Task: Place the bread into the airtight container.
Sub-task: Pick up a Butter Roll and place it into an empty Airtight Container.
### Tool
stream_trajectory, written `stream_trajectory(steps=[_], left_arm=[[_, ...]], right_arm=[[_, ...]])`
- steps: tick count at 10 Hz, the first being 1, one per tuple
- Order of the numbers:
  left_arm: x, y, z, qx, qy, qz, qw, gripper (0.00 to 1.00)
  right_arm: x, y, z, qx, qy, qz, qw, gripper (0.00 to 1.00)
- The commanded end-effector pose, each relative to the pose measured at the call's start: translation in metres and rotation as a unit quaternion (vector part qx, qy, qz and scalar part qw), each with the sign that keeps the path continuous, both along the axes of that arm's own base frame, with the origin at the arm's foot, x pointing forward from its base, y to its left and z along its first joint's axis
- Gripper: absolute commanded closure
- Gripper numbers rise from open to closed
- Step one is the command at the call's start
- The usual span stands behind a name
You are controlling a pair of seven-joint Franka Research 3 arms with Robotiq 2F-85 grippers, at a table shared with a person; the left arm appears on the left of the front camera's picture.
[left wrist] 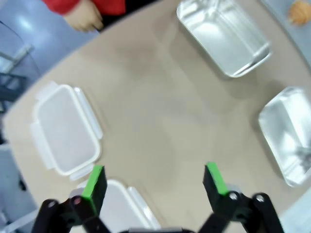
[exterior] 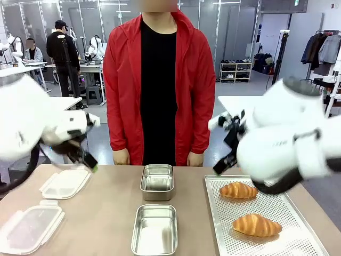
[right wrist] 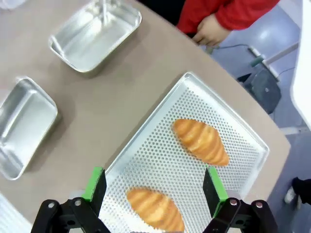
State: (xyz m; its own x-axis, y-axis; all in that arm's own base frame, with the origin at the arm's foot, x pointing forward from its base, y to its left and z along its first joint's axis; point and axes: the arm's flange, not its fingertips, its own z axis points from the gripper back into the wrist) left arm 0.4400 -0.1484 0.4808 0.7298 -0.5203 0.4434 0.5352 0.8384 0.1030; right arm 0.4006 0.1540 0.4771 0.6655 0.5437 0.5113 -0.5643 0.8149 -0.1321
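Note:
Two golden croissants, the bread, lie on a perforated metal tray [exterior: 303,237]: one at the far end [exterior: 238,190] [right wrist: 200,141], one nearer [exterior: 257,225] [right wrist: 155,208]. Two open steel containers stand mid-table, the far one [exterior: 157,181] [right wrist: 95,36] [left wrist: 223,36] and the near one [exterior: 154,229] [right wrist: 22,126] [left wrist: 291,136]. My right gripper [exterior: 224,162] [right wrist: 154,187] hovers open above the tray's near-left part, holding nothing. My left gripper [exterior: 88,159] [left wrist: 154,180] hangs open and empty above the table's left side.
Two clear plastic lids lie at the left, one farther [exterior: 65,183] [left wrist: 65,128] and one by the front corner [exterior: 29,228] [left wrist: 121,208]. A person in a red jacket stands at the far edge, hands [left wrist: 85,19] [right wrist: 209,31] at the table's rim.

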Motion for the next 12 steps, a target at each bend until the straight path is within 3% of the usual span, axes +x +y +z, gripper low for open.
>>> stream_trajectory(steps=[1,2,3,4,5,6,7,9,12], left_arm=[[0.010,0.020,0.083,-0.018,0.063,-0.006,0.998,0.00],[0.005,0.039,0.134,-0.048,0.070,-0.006,0.996,0.00],[-0.005,0.065,0.191,-0.067,0.037,-0.009,0.997,0.00],[-0.022,0.087,0.230,-0.078,0.041,-0.003,0.996,0.00],[-0.043,0.104,0.260,-0.108,0.085,-0.007,0.990,0.00],[-0.062,0.122,0.286,-0.120,0.093,-0.007,0.988,0.00],[-0.083,0.142,0.303,-0.108,0.110,-0.011,0.988,0.00],[-0.110,0.165,0.308,-0.103,0.109,-0.014,0.989,0.00],[-0.131,0.180,0.311,-0.122,0.087,-0.001,0.989,0.00]], right_arm=[[-0.012,-0.027,0.068,-0.002,0.040,0.018,0.999,0.00],[-0.028,-0.050,0.103,-0.006,0.056,0.020,0.998,0.00],[-0.055,-0.079,0.143,0.003,0.044,0.013,0.999,0.00],[-0.082,-0.100,0.171,0.007,0.032,0.009,0.999,0.00],[-0.117,-0.122,0.199,0.029,0.023,0.025,0.999,0.00],[-0.155,-0.139,0.221,0.037,0.013,0.032,0.999,0.00],[-0.191,-0.154,0.240,0.038,0.000,0.033,0.999,0.00],[-0.222,-0.173,0.253,0.059,-0.025,0.025,0.998,0.00],[-0.220,-0.179,0.263,0.067,-0.040,0.003,0.997,0.00]])
